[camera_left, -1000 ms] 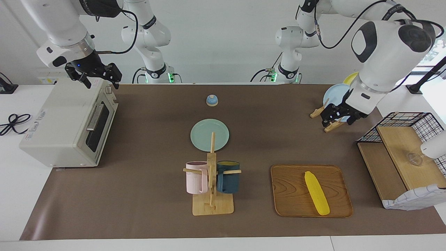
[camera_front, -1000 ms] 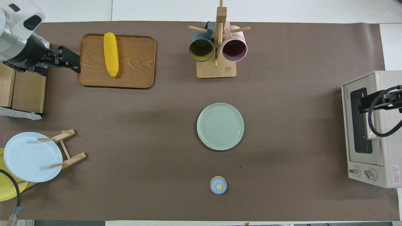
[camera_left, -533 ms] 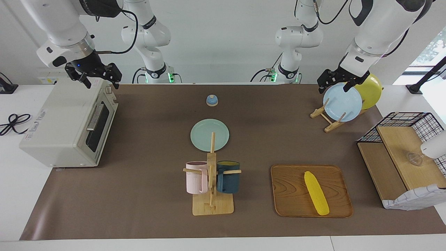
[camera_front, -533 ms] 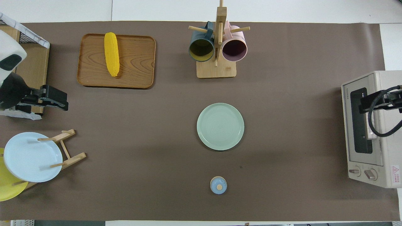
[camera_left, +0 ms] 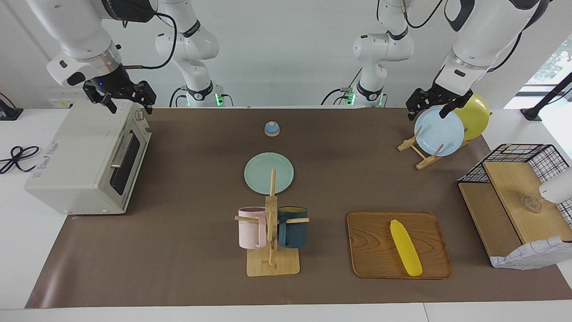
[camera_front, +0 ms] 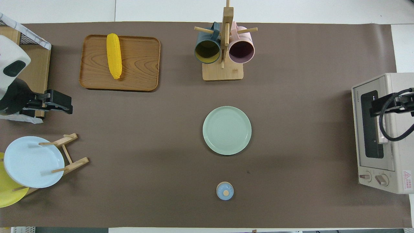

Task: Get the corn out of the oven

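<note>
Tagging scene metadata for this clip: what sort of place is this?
Most likely a robotics lab bench staged as a mock kitchen: a toaster oven, a mug tree with two mugs and a plate rack, all on a brown mat. The corn lies on a wooden tray.

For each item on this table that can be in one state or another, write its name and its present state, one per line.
oven: door shut
corn: lying on the wooden tray, out of the oven
pink mug and navy mug: hung on the mug stand
blue plate and yellow plate: upright in the plate rack
green plate: flat, empty
left gripper: open, empty
right gripper: open, empty
</note>
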Controlling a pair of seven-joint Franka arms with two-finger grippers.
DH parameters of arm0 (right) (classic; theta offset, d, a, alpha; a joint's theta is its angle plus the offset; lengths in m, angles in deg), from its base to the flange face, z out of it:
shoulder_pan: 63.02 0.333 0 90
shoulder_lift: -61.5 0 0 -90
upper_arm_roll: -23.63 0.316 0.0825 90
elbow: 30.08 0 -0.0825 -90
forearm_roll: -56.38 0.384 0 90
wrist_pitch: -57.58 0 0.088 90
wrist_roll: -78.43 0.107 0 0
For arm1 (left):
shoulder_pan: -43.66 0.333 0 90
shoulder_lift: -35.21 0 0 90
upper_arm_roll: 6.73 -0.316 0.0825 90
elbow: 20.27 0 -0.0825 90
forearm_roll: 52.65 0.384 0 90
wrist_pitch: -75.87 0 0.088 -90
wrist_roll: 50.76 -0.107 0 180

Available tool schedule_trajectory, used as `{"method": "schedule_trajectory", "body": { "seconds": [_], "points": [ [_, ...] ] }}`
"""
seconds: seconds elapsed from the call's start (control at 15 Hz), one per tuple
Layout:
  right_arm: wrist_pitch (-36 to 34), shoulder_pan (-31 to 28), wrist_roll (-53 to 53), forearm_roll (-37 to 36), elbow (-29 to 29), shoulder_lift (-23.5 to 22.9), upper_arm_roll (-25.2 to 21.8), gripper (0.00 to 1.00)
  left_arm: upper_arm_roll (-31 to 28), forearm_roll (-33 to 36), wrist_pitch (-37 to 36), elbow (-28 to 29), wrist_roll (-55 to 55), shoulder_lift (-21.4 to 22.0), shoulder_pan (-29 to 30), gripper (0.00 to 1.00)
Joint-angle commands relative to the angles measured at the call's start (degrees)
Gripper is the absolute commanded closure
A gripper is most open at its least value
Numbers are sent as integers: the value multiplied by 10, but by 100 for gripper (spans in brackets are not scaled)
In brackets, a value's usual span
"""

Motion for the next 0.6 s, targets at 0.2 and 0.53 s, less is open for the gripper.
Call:
{"method": "schedule_trajectory", "body": {
  "seconds": [0.2, 0.53],
  "points": [
    [3, 2, -18, 16, 8, -3, -3, 0, 27, -1, -7, -11, 9, -8, 28, 0],
    [3, 0, -18, 16, 8, -3, -4, 0, 27, -1, -7, -9, 9, -7, 31, 0]
  ]
}}
